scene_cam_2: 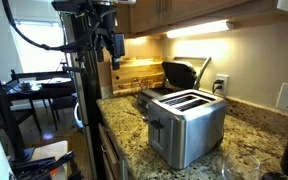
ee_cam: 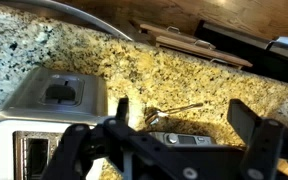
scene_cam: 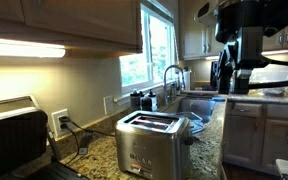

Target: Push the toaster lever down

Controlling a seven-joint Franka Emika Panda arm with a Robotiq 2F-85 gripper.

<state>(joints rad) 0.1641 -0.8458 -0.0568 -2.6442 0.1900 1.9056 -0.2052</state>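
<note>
The brushed steel toaster (scene_cam: 149, 140) with two long top slots stands on the granite counter; it also shows in an exterior view (scene_cam_2: 189, 125) and at the lower left of the wrist view (ee_cam: 34, 115). The lever (ee_cam: 62, 94) is a small dark tab on its narrow end face, also seen in an exterior view (scene_cam_2: 153, 126). My gripper (ee_cam: 184, 122) is open and empty. It hangs high above the counter, off the toaster's lever end and apart from it, as both exterior views show (scene_cam: 239, 55) (scene_cam_2: 109, 42).
A spoon (ee_cam: 172, 110) lies on the granite under the gripper. A dark-and-silver appliance with a flat lid (scene_cam_2: 182, 72) and a wooden board (ee_cam: 189, 42) stand at the wall. A sink with faucet (scene_cam: 172, 75) is beyond the toaster. The counter edge (scene_cam_2: 109, 130) runs beside the arm.
</note>
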